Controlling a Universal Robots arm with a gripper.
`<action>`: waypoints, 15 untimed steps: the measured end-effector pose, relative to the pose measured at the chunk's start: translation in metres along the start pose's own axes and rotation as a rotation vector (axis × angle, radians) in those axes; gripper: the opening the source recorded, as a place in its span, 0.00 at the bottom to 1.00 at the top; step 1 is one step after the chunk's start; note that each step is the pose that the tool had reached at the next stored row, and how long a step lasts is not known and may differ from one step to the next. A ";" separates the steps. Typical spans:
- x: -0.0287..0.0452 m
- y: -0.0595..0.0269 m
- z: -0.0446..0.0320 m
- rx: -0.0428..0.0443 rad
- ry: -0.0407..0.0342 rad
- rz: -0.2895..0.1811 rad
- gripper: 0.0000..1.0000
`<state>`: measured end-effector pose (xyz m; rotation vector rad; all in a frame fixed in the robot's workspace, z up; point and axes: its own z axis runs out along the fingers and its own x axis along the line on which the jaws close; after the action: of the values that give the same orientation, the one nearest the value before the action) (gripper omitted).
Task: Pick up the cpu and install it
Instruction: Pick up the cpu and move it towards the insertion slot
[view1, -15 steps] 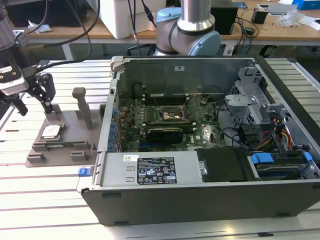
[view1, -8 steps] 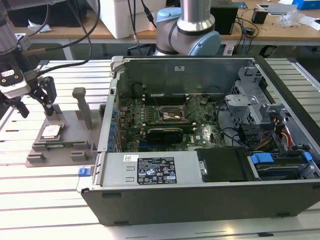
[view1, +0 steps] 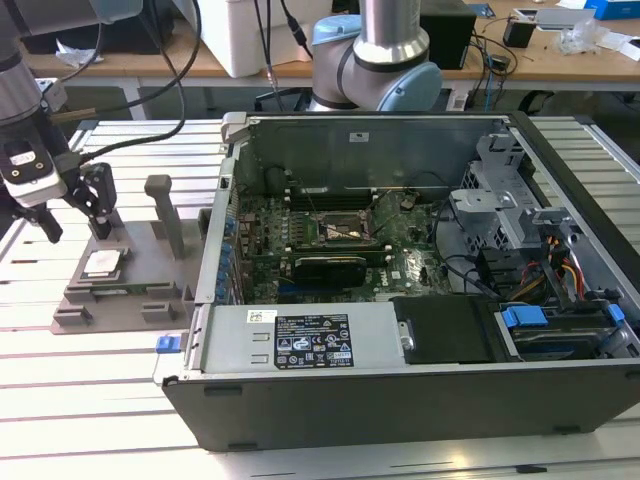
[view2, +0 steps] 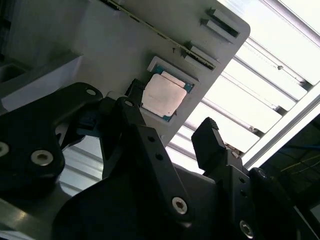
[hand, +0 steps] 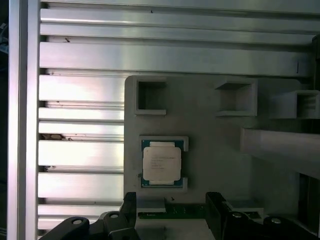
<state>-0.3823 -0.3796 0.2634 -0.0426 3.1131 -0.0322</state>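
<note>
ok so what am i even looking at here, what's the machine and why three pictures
It is a robot arm at a slatted metal table. The exterior view is from a camera off the arm: the end effector hangs open and empty above a grey holder, at the exterior view's left, beside an open computer case. Both wrist views come from cameras riding on the arm; they look past the black fingers at the cpu, a small silvery chip lying in the holder's recess.

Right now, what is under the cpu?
The cpu lies in a shallow framed pocket of the grey holder on the slatted table. The chip hides the pocket's floor.
</note>
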 end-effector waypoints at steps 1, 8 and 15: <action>0.0000 0.0000 0.0007 0.0001 0.0001 0.000 0.66; 0.0002 0.0002 0.0070 0.0006 0.0000 0.000 0.66; 0.0003 0.0002 0.0115 0.0010 0.0000 0.000 0.66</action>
<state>-0.3823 -0.3797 0.2519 -0.0426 3.1130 -0.0338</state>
